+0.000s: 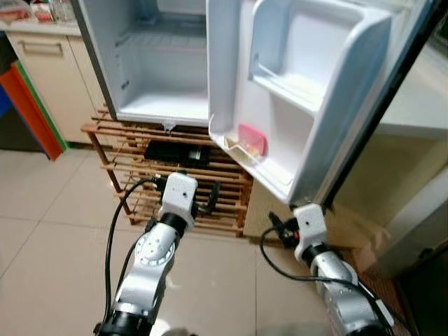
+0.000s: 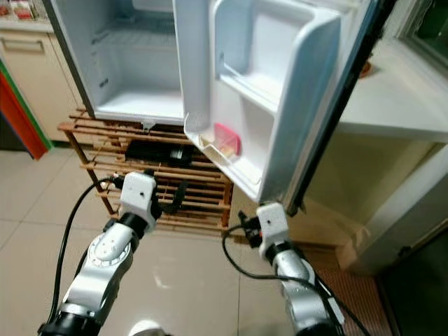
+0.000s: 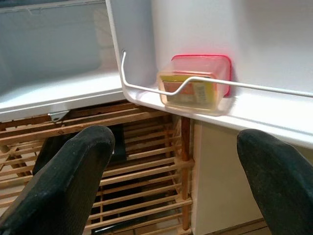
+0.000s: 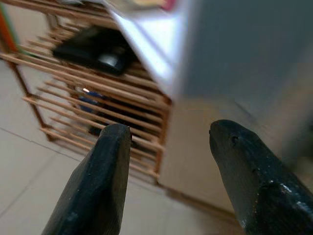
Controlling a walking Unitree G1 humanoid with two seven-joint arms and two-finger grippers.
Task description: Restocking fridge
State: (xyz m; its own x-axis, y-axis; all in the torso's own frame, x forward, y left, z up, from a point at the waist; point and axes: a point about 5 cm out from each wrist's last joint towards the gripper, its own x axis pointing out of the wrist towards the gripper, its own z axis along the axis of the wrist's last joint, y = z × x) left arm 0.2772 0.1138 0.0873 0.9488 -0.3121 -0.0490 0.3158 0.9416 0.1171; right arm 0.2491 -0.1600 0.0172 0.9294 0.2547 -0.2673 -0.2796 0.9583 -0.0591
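The two head cameras look forward and down from above the arms at the open fridge door (image 1: 294, 98), the wooden rack (image 1: 175, 175) under the fridge and the tiled floor (image 1: 56, 231), sharing nearly the same scene with a slight sideways offset. The left wrist camera looks along its end effector (image 3: 176, 181), close to the lowest door shelf (image 3: 254, 115) with its red-lidded box (image 3: 195, 83), which the head views also show. The right wrist camera looks along its end effector (image 4: 168, 181), low and near, at the rack and the door's edge.
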